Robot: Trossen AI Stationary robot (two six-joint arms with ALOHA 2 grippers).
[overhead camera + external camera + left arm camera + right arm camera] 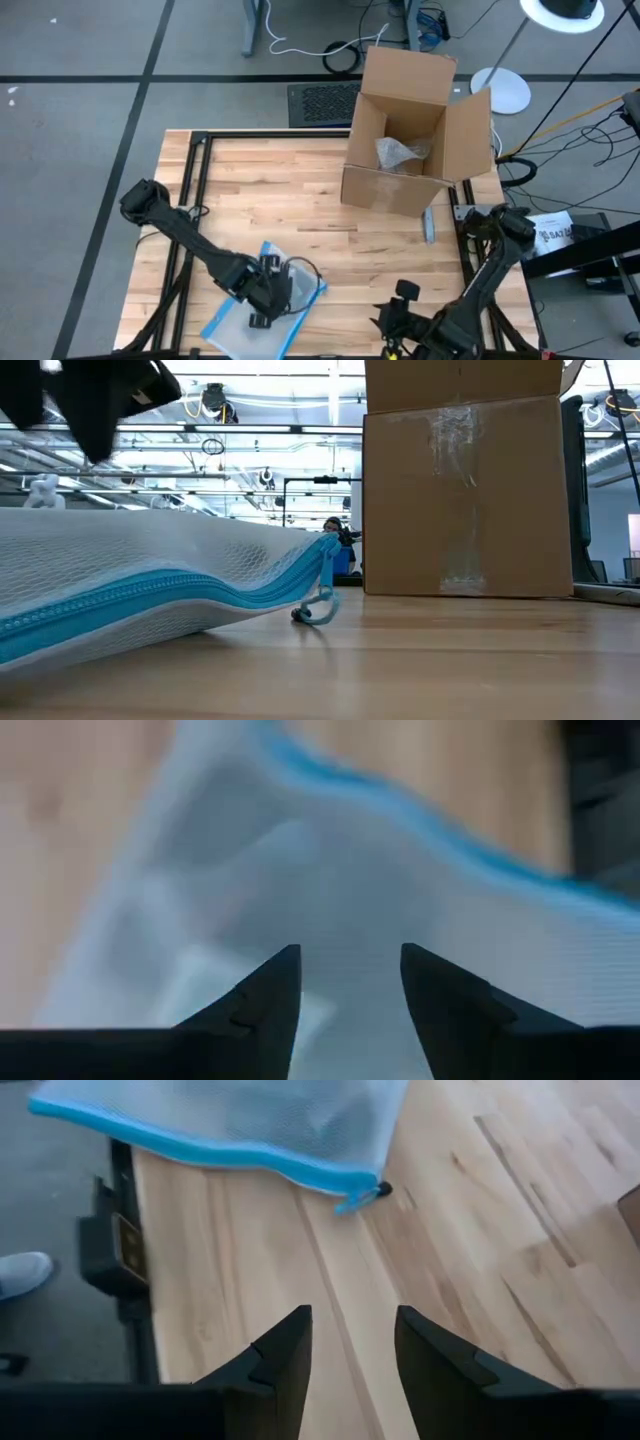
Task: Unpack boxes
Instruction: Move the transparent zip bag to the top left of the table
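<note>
The left gripper hovers open over the mesh pouch at six o'clock. The right gripper waits open. The box stands open at one o'clock.

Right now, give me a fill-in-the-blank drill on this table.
1. The box stands with its flaps ___.
2. The pouch has a ___ zipper edge.
3. The left end effector hovers over the ___.
4. The right end effector has ___ between its fingers.

Missing: open; blue; pouch; nothing
</note>
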